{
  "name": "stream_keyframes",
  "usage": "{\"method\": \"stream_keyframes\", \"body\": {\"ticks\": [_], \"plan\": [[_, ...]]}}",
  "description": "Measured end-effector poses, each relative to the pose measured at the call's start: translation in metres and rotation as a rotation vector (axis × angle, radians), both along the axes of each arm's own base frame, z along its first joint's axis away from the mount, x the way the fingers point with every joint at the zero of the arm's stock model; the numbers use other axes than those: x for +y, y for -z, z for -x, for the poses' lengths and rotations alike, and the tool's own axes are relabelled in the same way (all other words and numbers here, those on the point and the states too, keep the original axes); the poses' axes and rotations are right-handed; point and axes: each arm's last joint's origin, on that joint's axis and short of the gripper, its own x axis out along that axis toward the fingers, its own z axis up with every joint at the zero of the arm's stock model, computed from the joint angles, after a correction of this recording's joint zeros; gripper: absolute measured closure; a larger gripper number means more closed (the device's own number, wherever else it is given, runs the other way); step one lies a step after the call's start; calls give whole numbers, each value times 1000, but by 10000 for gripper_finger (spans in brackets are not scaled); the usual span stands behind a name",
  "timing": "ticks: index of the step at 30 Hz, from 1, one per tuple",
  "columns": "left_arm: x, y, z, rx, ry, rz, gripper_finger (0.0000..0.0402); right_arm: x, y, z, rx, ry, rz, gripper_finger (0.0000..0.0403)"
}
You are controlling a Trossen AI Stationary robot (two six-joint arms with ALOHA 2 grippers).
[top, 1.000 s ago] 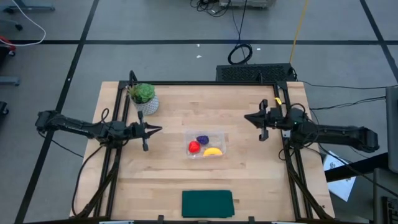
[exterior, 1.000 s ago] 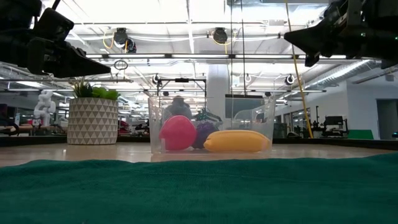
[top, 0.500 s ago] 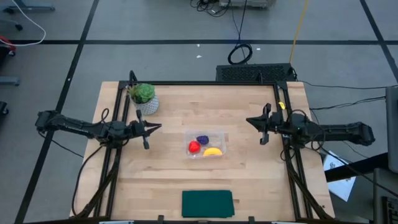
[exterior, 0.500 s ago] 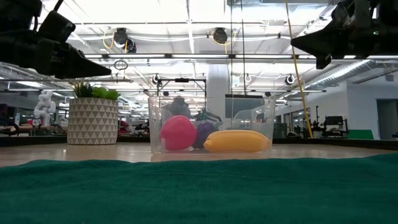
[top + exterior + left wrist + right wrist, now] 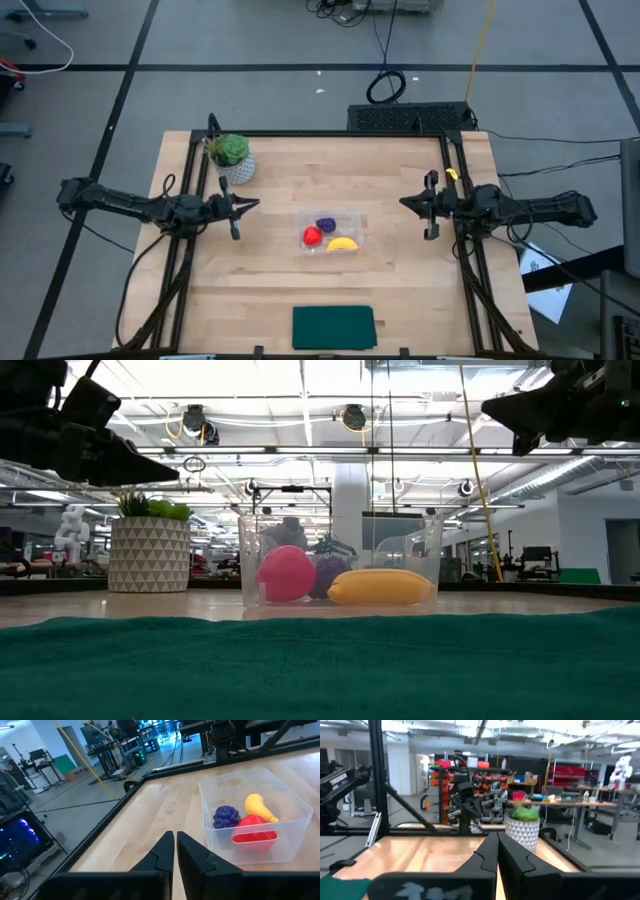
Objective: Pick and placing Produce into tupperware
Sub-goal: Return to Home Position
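Observation:
The clear tupperware (image 5: 332, 231) stands at the middle of the table. In it lie the yellow banana (image 5: 343, 243), the round red fruit (image 5: 312, 236) and the dark purple lumpy piece (image 5: 326, 224); the left wrist view shows them too (image 5: 235, 817). My left gripper (image 5: 256, 206) hovers shut to the left of the tupperware, pointing at it. My right gripper (image 5: 404, 202) hovers shut near the table's right edge, pointing toward the table's left, with nothing between its fingers.
A green leafy plant in a white pot (image 5: 231, 157) stands at the far left of the table. A dark green flat rectangle (image 5: 333, 326) lies at the near edge. Black frame rails run along the table's left and right sides.
My right gripper has swung toward the table's near edge and drawn back toward the right edge, staying shut and clear of the table. The tupperware and the produce have kept still.

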Motion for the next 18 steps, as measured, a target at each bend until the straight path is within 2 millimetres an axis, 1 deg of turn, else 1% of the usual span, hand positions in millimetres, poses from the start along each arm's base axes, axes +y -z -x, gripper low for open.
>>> {"method": "stream_keyframes", "body": {"ticks": [7, 12, 15, 18], "plan": [[-1, -4, -1, -30, 27, -21, 376, 0, 12, 6, -39, 1, 8, 403], [-3, -7, -1, -51, 124, -45, 376, 0, 7, 11, -99, 0, 4, 403], [-4, -13, -1, -113, 164, -54, 376, 0, 6, 14, -117, -2, 4, 403], [-4, -19, 3, -173, 161, -57, 376, 0, 6, 16, -128, -24, 9, 403]]}}
